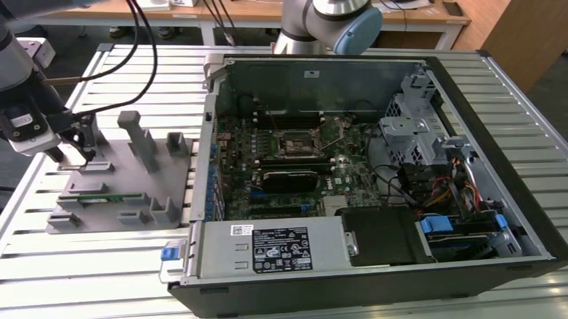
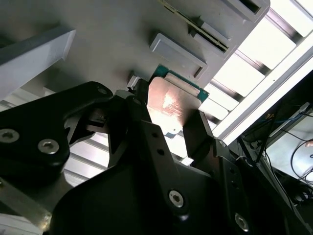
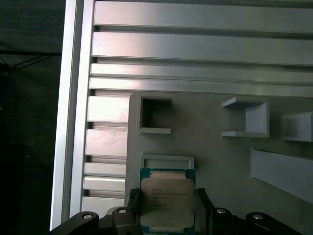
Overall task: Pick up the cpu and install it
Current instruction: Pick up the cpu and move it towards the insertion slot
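Note:
The cpu [image 3: 167, 199], a square chip with a silver-grey top and green rim, sits between my gripper's [image 3: 166, 208] two black fingers, which press on its opposite edges. The second wrist view shows the cpu [image 2: 172, 102] held just off the grey parts holder [image 2: 98, 44], with the gripper [image 2: 168, 117] shut on it. In the exterior view my gripper [image 1: 76, 154] hangs over the back corner of the grey parts holder [image 1: 116, 179] at the exterior view's left. The motherboard's cpu socket [image 1: 297, 142] lies inside the opened computer case [image 1: 373, 266], well to the right.
A green memory stick [image 1: 111, 197] lies in a slot of the holder, among several upright grey posts [image 1: 142, 139]. An empty square frame [image 3: 167, 161] on the holder sits just beyond the chip. Drive cages and cables [image 1: 435, 166] crowd the case's right side. Slatted metal table [image 1: 80, 266] all around.

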Robot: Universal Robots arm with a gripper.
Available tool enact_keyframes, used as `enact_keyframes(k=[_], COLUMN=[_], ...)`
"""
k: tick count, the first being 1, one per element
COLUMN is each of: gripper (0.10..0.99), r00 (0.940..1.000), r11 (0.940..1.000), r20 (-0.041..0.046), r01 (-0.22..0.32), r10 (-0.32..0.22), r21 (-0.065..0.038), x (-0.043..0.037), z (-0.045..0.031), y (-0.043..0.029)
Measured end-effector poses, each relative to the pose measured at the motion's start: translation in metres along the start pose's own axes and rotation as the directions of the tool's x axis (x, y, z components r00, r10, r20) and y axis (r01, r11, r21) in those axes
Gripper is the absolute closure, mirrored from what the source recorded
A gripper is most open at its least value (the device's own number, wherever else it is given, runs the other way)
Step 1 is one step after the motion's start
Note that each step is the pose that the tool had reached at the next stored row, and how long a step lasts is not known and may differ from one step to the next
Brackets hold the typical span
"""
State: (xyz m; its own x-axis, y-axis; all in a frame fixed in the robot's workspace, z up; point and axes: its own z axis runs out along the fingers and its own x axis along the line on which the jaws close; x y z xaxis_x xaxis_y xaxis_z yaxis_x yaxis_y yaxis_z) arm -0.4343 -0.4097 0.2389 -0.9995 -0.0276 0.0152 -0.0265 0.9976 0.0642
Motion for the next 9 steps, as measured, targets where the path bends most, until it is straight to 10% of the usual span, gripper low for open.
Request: enact_keyframes(k=[9], gripper=[0.557], r00=[1.0000], r11=[1.0000], r20=[0.0001], r01=[0.000], r10=[0.000], r21=[-0.001], x=[0.0001], z=[-0.0090], y=[0.0006])
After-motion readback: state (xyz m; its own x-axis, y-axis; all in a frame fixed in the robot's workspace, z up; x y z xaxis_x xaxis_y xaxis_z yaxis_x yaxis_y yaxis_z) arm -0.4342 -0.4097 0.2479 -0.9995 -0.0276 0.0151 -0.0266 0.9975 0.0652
